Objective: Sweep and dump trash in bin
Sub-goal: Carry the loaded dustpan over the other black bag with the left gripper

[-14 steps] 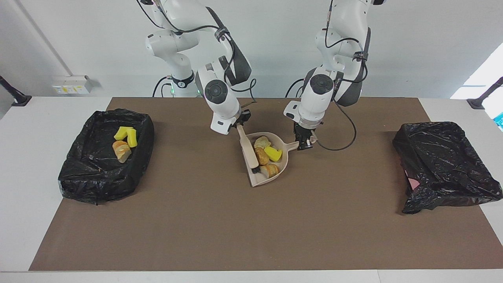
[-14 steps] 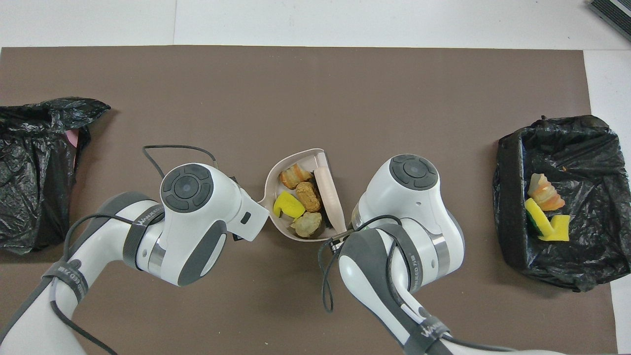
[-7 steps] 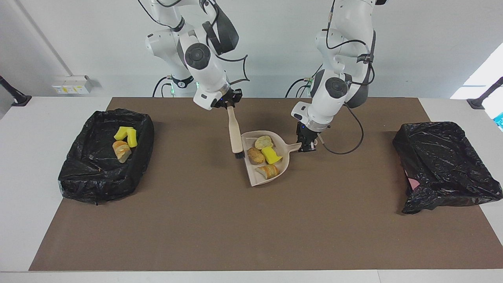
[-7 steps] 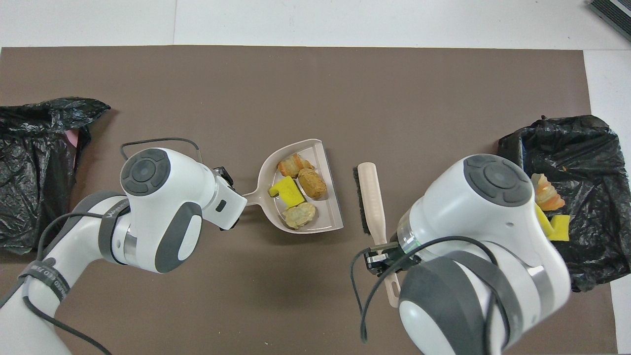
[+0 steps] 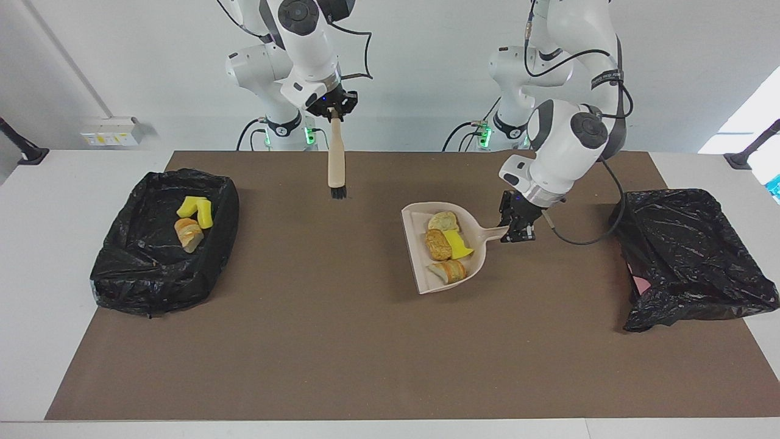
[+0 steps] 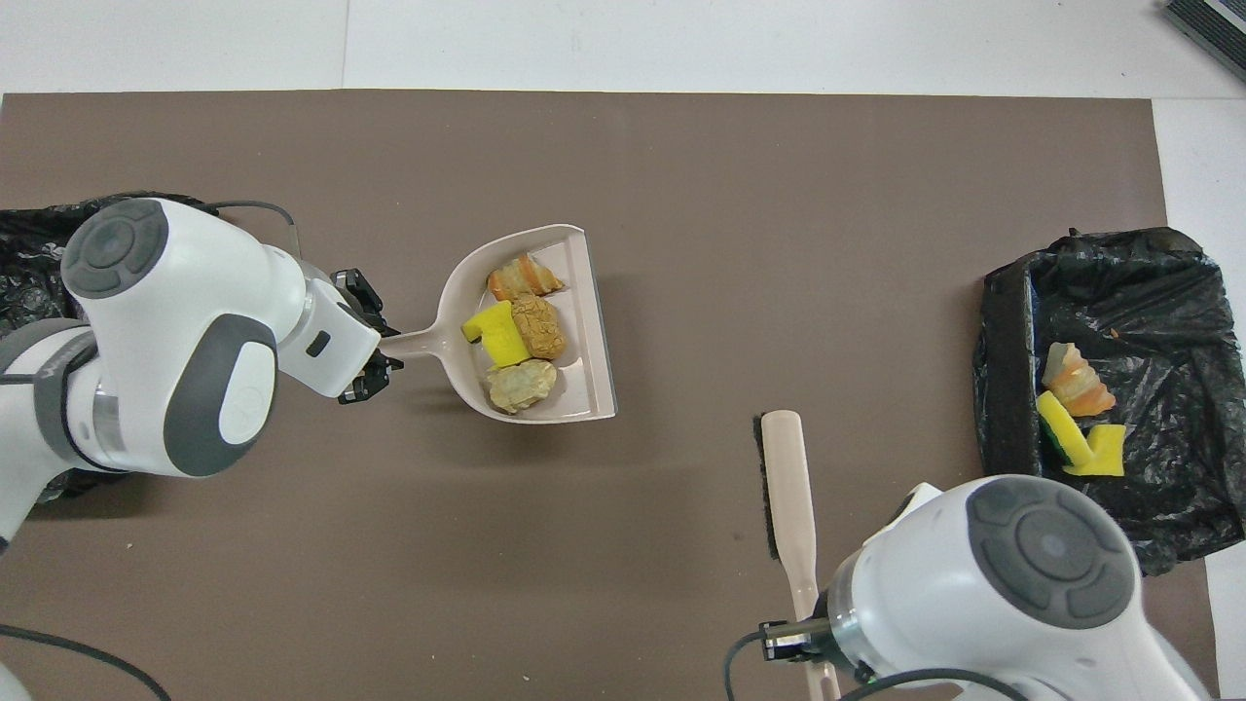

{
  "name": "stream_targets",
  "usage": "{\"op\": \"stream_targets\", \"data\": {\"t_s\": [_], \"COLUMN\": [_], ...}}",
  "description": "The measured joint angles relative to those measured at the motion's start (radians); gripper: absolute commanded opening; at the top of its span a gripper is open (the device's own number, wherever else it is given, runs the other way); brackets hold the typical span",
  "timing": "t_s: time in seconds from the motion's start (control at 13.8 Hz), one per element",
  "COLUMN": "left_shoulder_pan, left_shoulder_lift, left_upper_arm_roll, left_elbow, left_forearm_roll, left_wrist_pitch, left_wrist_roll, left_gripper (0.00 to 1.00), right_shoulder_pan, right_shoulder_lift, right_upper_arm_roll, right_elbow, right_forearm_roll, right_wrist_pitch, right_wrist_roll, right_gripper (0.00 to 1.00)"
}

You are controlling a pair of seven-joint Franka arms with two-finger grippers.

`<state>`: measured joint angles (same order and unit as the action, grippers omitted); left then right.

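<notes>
A beige dustpan (image 5: pixel 420 268) (image 6: pixel 594 331) carries trash (image 5: pixel 448 247) (image 6: pixel 511 336): a yellow wedge and three tan bread-like pieces. My left gripper (image 5: pixel 515 230) (image 6: pixel 375 346) is shut on the dustpan's handle and holds the pan just above the mat, toward the left arm's end. High over the mat's edge nearest the robots, my right gripper (image 5: pixel 334 111) (image 6: pixel 803 638) is shut on the handle of a beige brush (image 5: pixel 336 161) (image 6: pixel 787 487), which hangs bristles down. More trash (image 5: pixel 194 219) (image 6: pixel 1076 414) lies in the black-lined bin (image 5: pixel 122 268) (image 6: pixel 1003 389) at the right arm's end.
A second bin under a black bag (image 5: pixel 688 256) (image 6: pixel 24 263) sits at the left arm's end, partly covered by the left arm in the overhead view. A brown mat (image 5: pixel 365 353) (image 6: pixel 779 195) covers the table between the two bins.
The left gripper has carried the loaded dustpan toward the left arm's end. The right gripper has lifted the brush out of the pan, up and toward the robots.
</notes>
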<state>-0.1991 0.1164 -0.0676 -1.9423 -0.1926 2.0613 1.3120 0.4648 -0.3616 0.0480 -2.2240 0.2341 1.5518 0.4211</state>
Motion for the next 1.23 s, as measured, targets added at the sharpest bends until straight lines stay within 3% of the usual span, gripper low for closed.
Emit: {"op": "stream_targets", "data": {"t_s": [0.22, 0.65, 1.23], "left_shoulder_pan": [0.054, 0.214, 0.491], "left_shoulder_lift": [-0.001, -0.002, 0.005], "left_upper_arm_roll": [0.0, 0.004, 0.007], "left_elbow": [0.08, 0.177, 0.232], "left_forearm_roll": [0.03, 0.086, 0.182], "left_wrist_pitch": [-0.12, -0.254, -0.271], "left_wrist_roll": [0.032, 0.211, 0.567], "left_gripper": [0.0, 0.0, 0.0], "right_shoulder_pan": [0.109, 0.248, 0.326], "right_shoulder_lift": [0.052, 0.197, 0.231], "right_upper_arm_roll": [0.003, 0.009, 0.009], "right_elbow": [-0.09, -0.096, -0.207], "right_forearm_roll": [0.012, 0.044, 0.044], "right_wrist_pitch": [0.172, 0.362, 0.557], "right_wrist_roll": [0.127, 0.266, 0.261], "right_gripper": [0.0, 0.0, 0.0]}}
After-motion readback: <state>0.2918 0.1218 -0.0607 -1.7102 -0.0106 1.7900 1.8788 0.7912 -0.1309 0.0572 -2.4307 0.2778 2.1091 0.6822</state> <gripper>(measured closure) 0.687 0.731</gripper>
